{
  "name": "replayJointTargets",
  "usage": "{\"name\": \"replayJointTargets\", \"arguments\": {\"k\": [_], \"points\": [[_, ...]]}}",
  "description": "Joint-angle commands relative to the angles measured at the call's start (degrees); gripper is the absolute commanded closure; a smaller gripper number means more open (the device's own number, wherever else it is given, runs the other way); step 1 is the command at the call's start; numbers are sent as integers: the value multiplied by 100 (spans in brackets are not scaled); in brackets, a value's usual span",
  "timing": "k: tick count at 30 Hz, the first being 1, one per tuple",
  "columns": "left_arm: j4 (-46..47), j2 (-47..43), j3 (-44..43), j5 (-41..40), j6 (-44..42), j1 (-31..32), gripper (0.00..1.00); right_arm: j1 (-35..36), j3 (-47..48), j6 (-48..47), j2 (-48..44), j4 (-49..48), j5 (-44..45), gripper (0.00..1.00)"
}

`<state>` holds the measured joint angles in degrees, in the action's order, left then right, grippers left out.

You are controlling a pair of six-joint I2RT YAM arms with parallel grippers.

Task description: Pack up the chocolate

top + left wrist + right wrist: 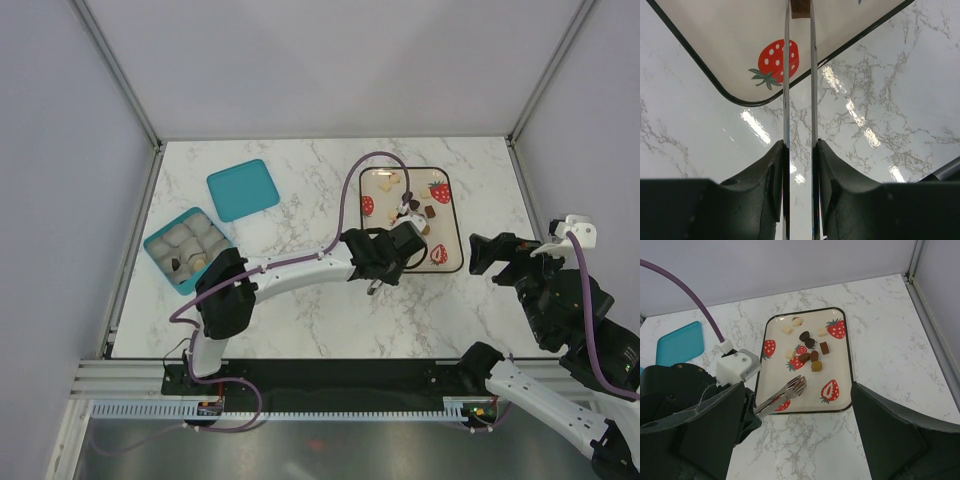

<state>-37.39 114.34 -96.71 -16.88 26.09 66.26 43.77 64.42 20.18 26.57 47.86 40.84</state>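
Packing is judged barely begun — most chocolate [813,356] is left on the tray [715,40] just ahead of the left gripper [800,145] (pinched on the tongs [786,75]), the box [150,250] well to its left nearly unfilled, the right gripper [478,258] spread.

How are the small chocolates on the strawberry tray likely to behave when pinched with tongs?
Probably light: each chocolate looks tiny beside the tongs. Likely rigid, given its blocky shape, though smooth metal tips may let it slip. On the glossy tray, a nudge would probably slide it, not roll it.
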Motion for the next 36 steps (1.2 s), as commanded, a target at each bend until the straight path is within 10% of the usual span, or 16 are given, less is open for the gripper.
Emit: {"name": "replayJointTargets", "arguments": {"k": [1, 12, 36], "points": [[-76, -562, 29, -280, 239, -8, 64, 35, -17, 56, 42, -101, -32, 5], [-664, -1658, 564, -456, 485, -648, 64, 26, -404, 284, 41, -162, -567, 5], [-2272, -5264, 3114, -377, -16, -5385, 63, 26, -984, 170, 490, -778, -1649, 5]]}}
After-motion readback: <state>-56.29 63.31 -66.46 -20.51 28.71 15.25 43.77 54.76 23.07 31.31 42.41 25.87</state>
